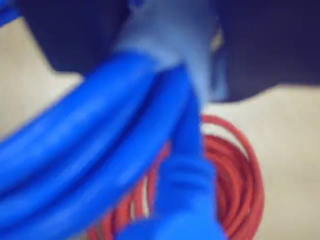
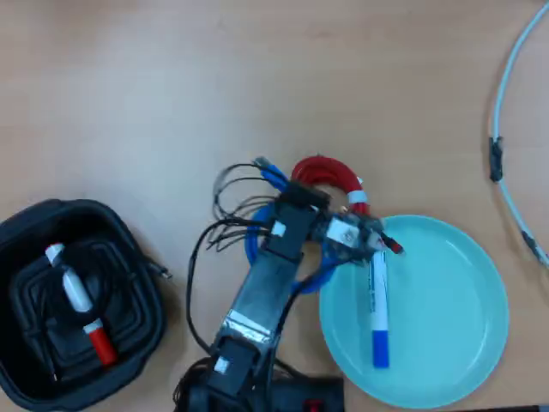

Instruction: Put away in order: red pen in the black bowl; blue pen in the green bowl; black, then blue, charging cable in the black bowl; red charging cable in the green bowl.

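The blue charging cable (image 1: 100, 150) fills the wrist view, blurred and very close, held up off the table by my gripper (image 1: 170, 65), which is shut on it. The red charging cable (image 1: 235, 170) lies coiled on the table beneath it. From overhead, my gripper (image 2: 298, 199) sits over the blue charging cable (image 2: 250, 245), right beside the red charging cable (image 2: 326, 172), at the left rim of the green bowl (image 2: 463, 343). The blue pen (image 2: 377, 309) lies in that bowl. The black bowl (image 2: 146, 283) at the lower left holds the red pen (image 2: 86, 318) and a black cable (image 2: 43, 318).
The arm's own black wires (image 2: 219, 232) loop out to the left of the arm. A pale cable (image 2: 506, 129) curves along the table's right edge. Bare wooden tabletop (image 2: 171, 86) spreads across the upper half of the overhead view.
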`<state>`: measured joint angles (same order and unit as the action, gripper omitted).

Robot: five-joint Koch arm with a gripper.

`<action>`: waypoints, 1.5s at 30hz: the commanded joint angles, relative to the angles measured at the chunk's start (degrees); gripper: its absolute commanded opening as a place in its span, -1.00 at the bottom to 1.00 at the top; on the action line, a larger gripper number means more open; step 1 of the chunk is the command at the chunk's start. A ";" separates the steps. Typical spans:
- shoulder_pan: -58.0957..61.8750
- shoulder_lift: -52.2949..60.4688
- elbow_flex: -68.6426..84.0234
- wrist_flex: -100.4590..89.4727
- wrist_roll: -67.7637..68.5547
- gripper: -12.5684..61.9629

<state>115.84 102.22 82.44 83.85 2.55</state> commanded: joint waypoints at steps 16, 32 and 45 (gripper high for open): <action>38.67 2.64 2.46 -5.36 -0.97 -0.84; 43.51 -14.50 2.72 -24.08 5.62 -0.84; 46.76 -23.38 -3.34 -24.61 5.62 -0.84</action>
<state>162.07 78.49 85.96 61.17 7.73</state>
